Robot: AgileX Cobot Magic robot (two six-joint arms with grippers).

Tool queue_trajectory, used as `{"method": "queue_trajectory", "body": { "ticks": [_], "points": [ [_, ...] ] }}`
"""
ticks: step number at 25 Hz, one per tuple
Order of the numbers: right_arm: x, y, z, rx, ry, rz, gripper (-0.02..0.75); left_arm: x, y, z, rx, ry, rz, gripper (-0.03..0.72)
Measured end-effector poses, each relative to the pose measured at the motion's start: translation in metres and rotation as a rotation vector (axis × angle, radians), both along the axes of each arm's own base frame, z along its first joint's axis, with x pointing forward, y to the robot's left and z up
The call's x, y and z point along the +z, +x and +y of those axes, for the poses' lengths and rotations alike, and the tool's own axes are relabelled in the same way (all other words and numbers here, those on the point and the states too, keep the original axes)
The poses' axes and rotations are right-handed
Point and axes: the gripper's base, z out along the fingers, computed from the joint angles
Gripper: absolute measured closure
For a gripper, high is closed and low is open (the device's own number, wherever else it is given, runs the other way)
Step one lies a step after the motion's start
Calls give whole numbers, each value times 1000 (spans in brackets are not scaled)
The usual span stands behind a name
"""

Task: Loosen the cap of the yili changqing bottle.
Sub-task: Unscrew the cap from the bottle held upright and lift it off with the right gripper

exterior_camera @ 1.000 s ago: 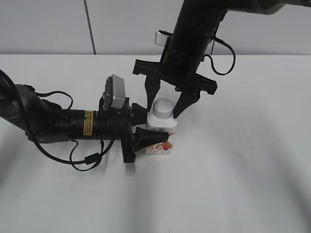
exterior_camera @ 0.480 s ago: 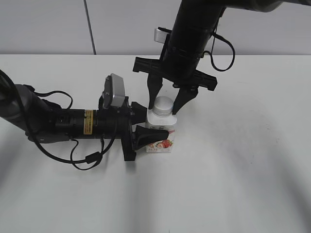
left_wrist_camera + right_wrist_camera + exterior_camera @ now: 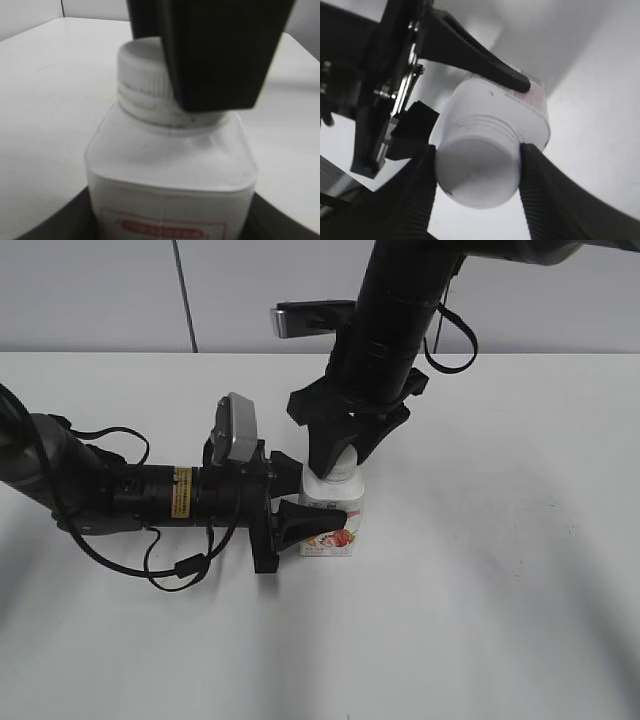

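Observation:
The yili changqing bottle [image 3: 334, 520] stands upright on the white table, white with a strawberry label. My left gripper [image 3: 300, 508] reaches in from the left and is shut on the bottle's body [image 3: 170, 170]; only its dark jaw edges show at the bottom of the left wrist view. My right gripper [image 3: 342, 455] comes down from above and is shut on the white ribbed cap [image 3: 477, 172], one finger on each side. In the left wrist view the cap [image 3: 142, 70] is partly hidden behind a right finger. In the exterior view the cap is mostly hidden by the right fingers.
The white table [image 3: 500, 570] stretches all round the bottle. A grey wall [image 3: 100, 290] runs along the back. The left arm [image 3: 120, 495] with its cables lies low across the table's left side.
My right gripper has twisted about its vertical axis and its fingers have closed on the cap; a second ago they stood spread on both sides of it. The left arm and bottle have stayed in place.

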Motion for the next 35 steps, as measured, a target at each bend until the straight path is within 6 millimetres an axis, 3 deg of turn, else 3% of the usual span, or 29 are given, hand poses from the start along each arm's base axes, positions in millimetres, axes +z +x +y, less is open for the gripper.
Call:
{"method": "queue_trajectory", "body": {
  "ticks": [8,22,35],
  "points": [
    [0,0,0,548,43,-182,337,0,-1,0,-13,5,-2,315],
    [0,1,-2,1119,51,-365,340,-2,-3,0,-32,17,-2,315],
    [2,1,-3,1244,53,-405,342,-2,-3,0,-36,17,-2,317]
  ]
}}
